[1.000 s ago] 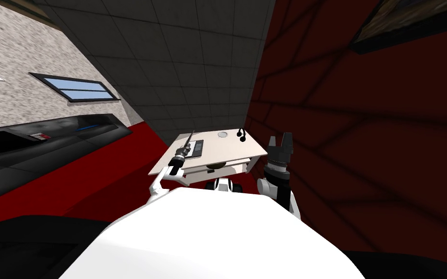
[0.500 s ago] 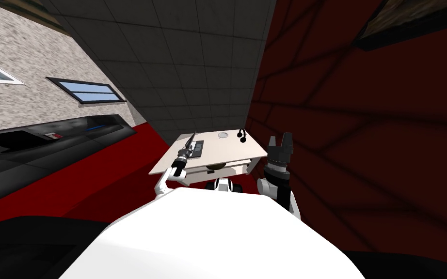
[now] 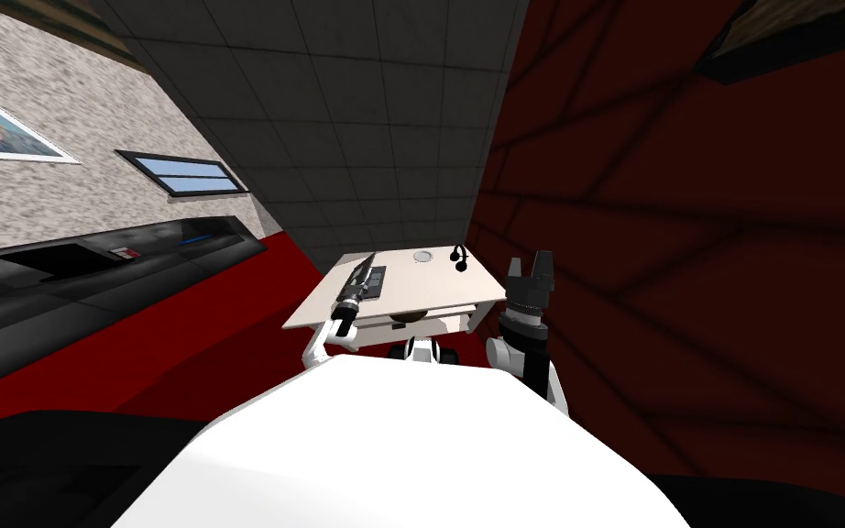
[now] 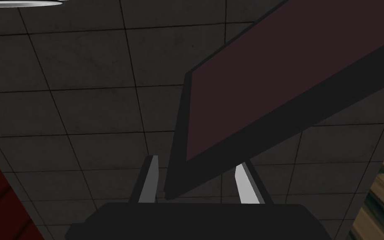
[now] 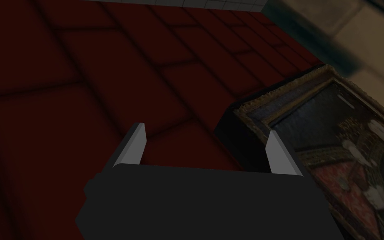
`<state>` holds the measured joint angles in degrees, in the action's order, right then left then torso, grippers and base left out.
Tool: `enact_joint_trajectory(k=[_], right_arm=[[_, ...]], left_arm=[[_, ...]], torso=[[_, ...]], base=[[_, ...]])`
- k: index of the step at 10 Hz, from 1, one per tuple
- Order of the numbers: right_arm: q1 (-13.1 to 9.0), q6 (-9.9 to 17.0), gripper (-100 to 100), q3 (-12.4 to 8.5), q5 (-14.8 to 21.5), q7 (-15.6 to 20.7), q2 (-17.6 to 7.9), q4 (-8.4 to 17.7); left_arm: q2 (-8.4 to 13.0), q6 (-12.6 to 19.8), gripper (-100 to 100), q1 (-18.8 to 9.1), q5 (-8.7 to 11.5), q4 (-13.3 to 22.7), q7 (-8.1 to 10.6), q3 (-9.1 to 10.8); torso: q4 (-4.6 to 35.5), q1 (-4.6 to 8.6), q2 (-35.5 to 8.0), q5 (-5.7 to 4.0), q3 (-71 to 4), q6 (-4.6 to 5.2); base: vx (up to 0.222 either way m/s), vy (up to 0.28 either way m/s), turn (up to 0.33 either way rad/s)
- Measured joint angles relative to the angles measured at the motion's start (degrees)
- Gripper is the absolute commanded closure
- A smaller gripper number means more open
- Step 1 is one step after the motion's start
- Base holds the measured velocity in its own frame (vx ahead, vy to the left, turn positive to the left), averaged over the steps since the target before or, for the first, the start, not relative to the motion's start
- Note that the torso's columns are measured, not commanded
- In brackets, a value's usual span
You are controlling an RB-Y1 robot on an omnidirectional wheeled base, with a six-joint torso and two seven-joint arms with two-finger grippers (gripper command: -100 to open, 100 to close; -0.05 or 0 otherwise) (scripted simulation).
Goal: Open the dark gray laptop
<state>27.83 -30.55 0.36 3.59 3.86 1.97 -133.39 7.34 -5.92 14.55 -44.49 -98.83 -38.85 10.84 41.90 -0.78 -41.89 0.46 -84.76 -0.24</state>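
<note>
Head view is showing the dark gray laptop (image 3: 375, 280) sitting left on the counter (image 3: 434, 284); wrist views are showing the left claw (image 4: 197, 161) open around its lid's edge, the right claw (image 5: 206, 129) gaping empty.

Left tool (image 3: 367, 263) at dark laptop (image 3: 377, 280) on pale desk (image 3: 434, 286), headset (image 3: 458, 258) behind, right tool (image 3: 530, 265) raised alongside

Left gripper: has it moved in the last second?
Yes. Against the desk, the left gripper has shifted from the left edge inward, toward the laptop keyboard.
</note>
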Motion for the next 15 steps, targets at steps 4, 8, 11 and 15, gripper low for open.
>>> enact_joint_trajectory(k=[4,8,11,15], right_arm=[[0.0,0.0,0,0.0,0.0,0.0,0.0,0.0],[0.0,0.0,0,0.0,0.0,0.0,0.0,0.0],[0.0,0.0,0,0.0,0.0,0.0,0.0,0.0],[0.0,0.0,0,0.0,0.0,0.0,0.0,0.0]], left_arm=[[-2.3,-2.7,-100,-0.8,-4.9,2.6,-2.63,0.52],[-0.1,2.6,-100,-1.5,-4.9,0.5,-0.99,-0.94],[2.1,7.0,-100,-1.6,-4.8,-1.6,0.46,-2.44],[4.3,12.7,-100,-1.6,-5.0,-4.5,2.21,-4.21]], torso=[[0.2,0.26,-0.2,-0.19,0.1,0.16],[0.4,0.89,-0.4,-0.49,0.2,0.22],[0.4,0.78,-0.4,-0.46,0.2,0.25],[0.4,0.78,-0.4,-0.46,0.2,0.23]], base=[[-0.002,-0.006,-0.037],[-0.046,0.023,-0.088],[-0.037,0.011,-0.108],[-0.042,0.014,-0.08]])
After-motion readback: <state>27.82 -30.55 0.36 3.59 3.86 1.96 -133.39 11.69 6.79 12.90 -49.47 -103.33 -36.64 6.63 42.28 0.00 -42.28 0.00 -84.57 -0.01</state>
